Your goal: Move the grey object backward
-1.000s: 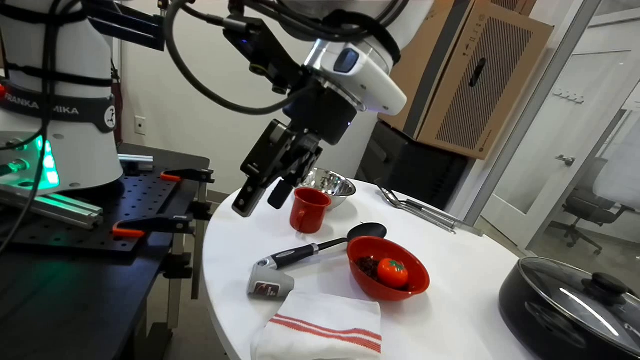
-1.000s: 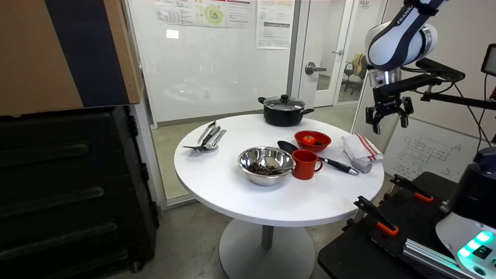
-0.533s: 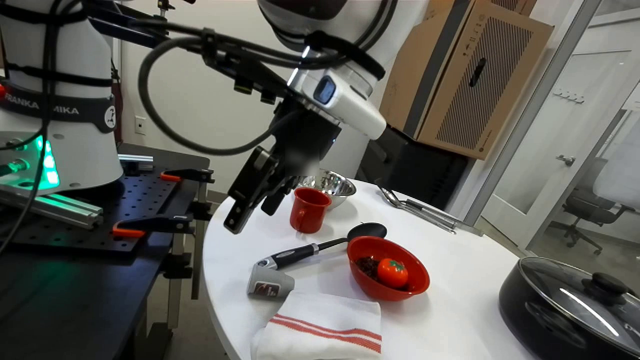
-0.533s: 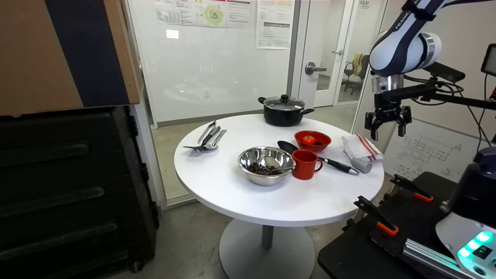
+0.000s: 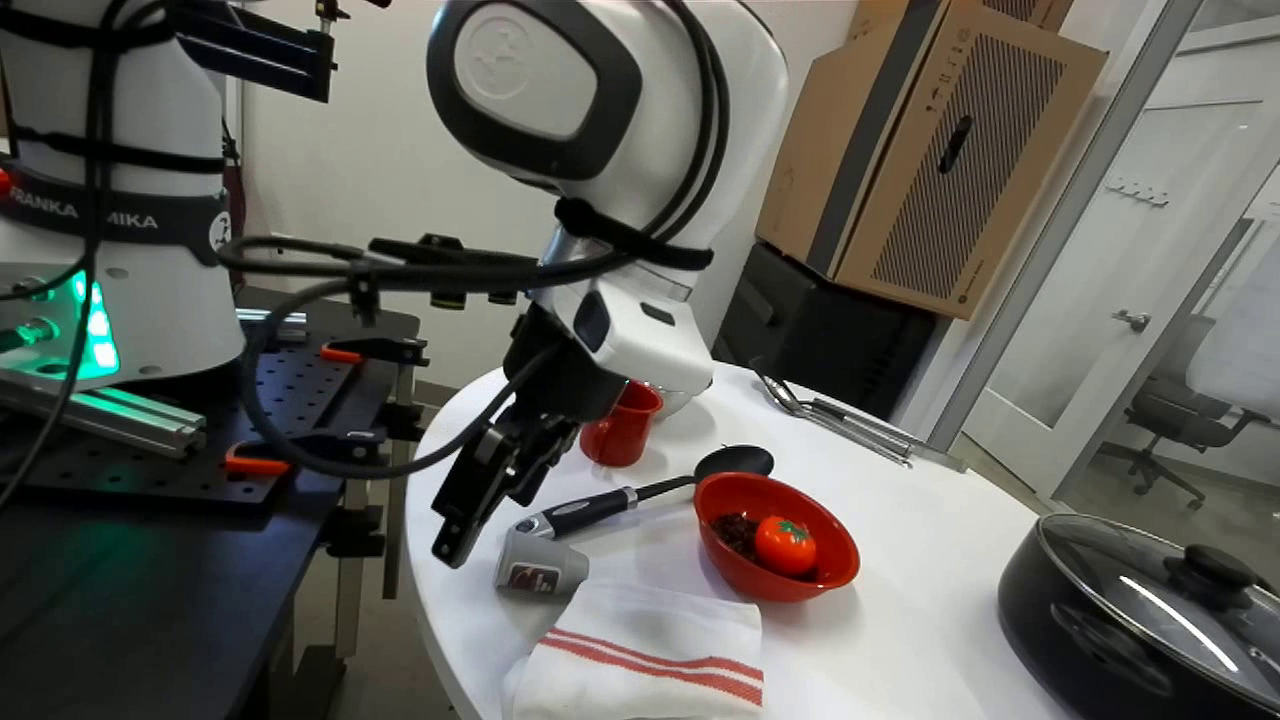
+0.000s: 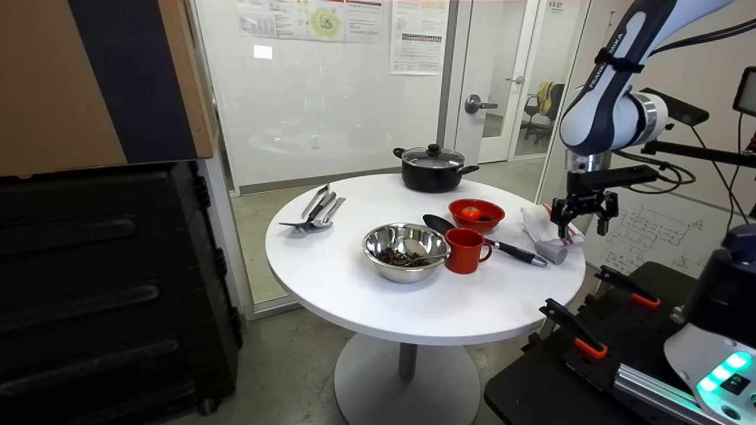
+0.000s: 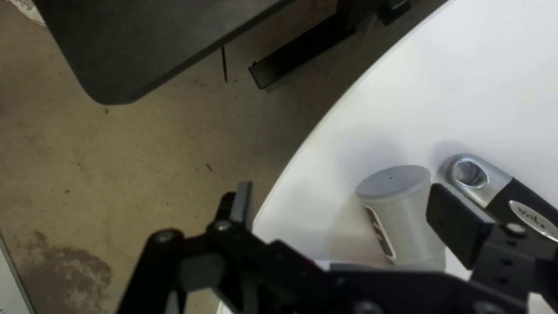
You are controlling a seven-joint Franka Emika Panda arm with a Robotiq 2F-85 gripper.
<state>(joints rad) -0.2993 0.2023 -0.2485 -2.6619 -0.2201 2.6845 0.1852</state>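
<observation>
The grey object is a small light-grey, cup-shaped thing with a dark label, lying on its side near the table edge. It shows in both exterior views (image 5: 541, 563) (image 6: 551, 252) and in the wrist view (image 7: 403, 222). My gripper (image 5: 487, 520) is open and empty, above the table beside the grey object; it also shows in an exterior view (image 6: 583, 229). In the wrist view the open fingers (image 7: 344, 205) stand wide apart. The grey object appears between them, closer to the right finger. The gripper body hides its lower end there.
A black-handled utensil (image 5: 585, 512) lies right beside the grey object. A white, red-striped towel (image 5: 640, 650) is at its other end. A red bowl (image 5: 720, 565), red cup (image 5: 612, 445), metal bowl (image 6: 404, 274) and black pot (image 6: 431, 180) stand on the round white table (image 6: 354, 301).
My gripper has moved down and closer to the grey object; in an exterior view it has come down toward the table edge. The grey object and other things have not moved.
</observation>
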